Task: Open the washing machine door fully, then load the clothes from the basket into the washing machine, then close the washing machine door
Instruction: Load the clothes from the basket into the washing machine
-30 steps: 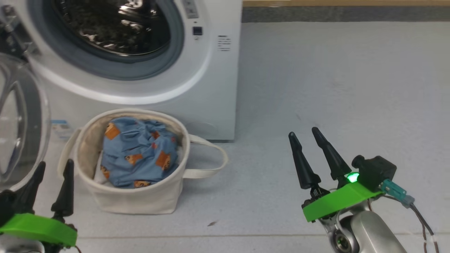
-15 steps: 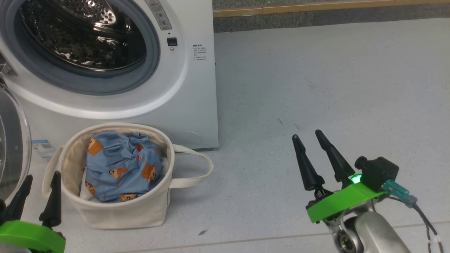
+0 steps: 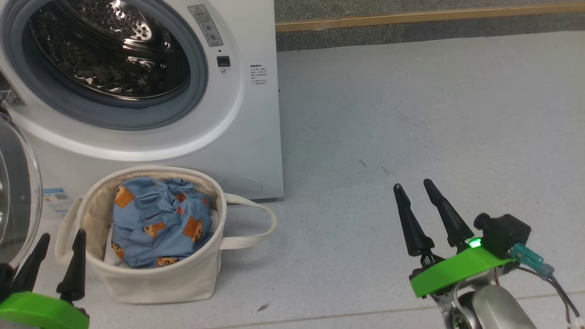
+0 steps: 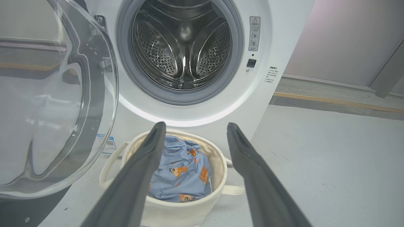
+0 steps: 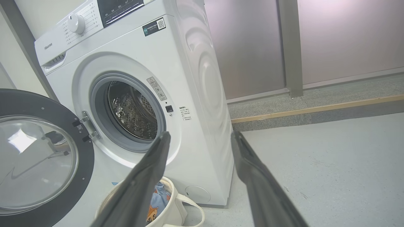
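Clothes (image 3: 160,221) of light blue fabric printed with orange-brown cartoon figures are seen bundled inside the basket (image 3: 160,285), which is set on the floor (image 3: 411,114) in the lower left of the head view, just in front of the washing machine (image 3: 249,137). One strap handle (image 3: 258,224) is looped out from the basket's right side. The washing machine is placed across the upper left of the frame, and its steel drum (image 3: 109,55) is laid bare inside a grey rubber ring (image 3: 196,98). The washing machine door (image 3: 18,183) is swung open and is cut off by the left edge of the frame, with its clear glass bowl shown beside the basket. In the right wrist view its black rim is seen at the lower left, hinged to the machine's front. A small blue label (image 3: 57,198) is stuck low on the machine, between the door and the basket. The left gripper (image 3: 62,233) is held at the lower left corner, near the basket's left side, and its jaws are released. The right gripper (image 3: 412,184) is held over the floor at the lower right, well apart from the basket, and its jaws are likewise spread, with nothing grasped. In the left wrist view the basket and the clothes are framed between the left gripper's jaws, low in the middle of the frame, below the drum.
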